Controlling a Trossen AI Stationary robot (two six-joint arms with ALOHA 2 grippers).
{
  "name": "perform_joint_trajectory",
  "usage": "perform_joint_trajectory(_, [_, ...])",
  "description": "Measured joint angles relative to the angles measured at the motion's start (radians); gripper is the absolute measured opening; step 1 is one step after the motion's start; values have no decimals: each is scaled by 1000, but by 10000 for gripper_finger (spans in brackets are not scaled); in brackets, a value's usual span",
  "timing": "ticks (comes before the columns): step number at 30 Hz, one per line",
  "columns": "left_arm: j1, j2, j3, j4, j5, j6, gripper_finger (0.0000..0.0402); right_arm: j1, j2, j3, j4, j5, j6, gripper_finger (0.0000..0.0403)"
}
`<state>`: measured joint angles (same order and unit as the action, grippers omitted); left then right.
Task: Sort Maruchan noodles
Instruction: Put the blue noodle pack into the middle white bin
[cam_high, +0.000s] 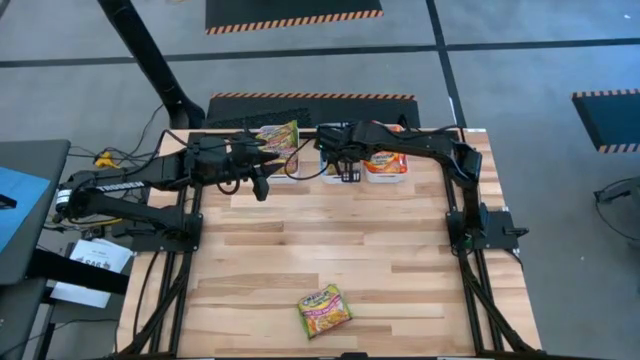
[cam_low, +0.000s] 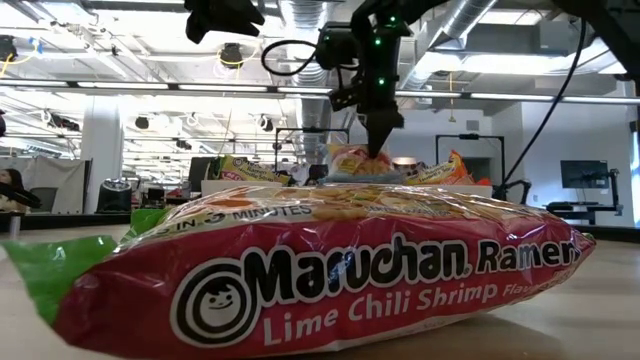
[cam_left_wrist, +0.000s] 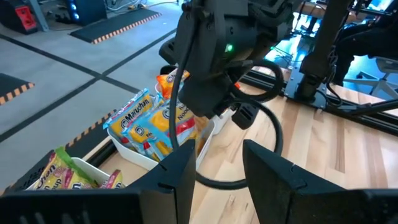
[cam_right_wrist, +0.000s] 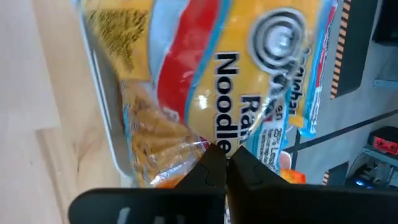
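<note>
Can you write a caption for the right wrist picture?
Right gripper pinching a blue-edged noodle packet over a white bin.

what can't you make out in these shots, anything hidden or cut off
- High view: the middle bin is mostly under the right gripper and wrist, so its packets cannot be counted.
- Low view: the lime chili shrimp packet fills the foreground and hides the bins' lower parts.
- Right wrist view: the blue-edged packet runs off the frame, its label cut short; whether the shut fingers pinch it is unclear.
- Left wrist view: the green packets are cut by the edge.
</note>
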<state>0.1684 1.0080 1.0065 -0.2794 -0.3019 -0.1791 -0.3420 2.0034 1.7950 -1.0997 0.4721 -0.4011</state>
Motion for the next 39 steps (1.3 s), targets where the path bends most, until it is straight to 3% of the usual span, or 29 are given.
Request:
perform_joint_trajectory(6, [0,0,0,0,0,0,117,6,-2,0,11,0,11,35])
perform_joint_trajectory(18, [0,0,0,0,1,-9,117,4,-10,0,-38,-1,104,131])
perform_joint_trajectory(25, [0,0,0,0,1,-9,117,14,-16,105,-178,-66,233,145])
perform_joint_trajectory(27, [0,0,0,0,1,-9,117,14,-16,133,-183,-149,255,143])
perform_joint_trajectory(31, [0,0,0,0,0,-9,117,-5,-16,149,-135,-463,303,136])
perform_joint_trajectory(39, [0,0,0,-3,8,-8,117,-60,50,146,-102,-559,300,125])
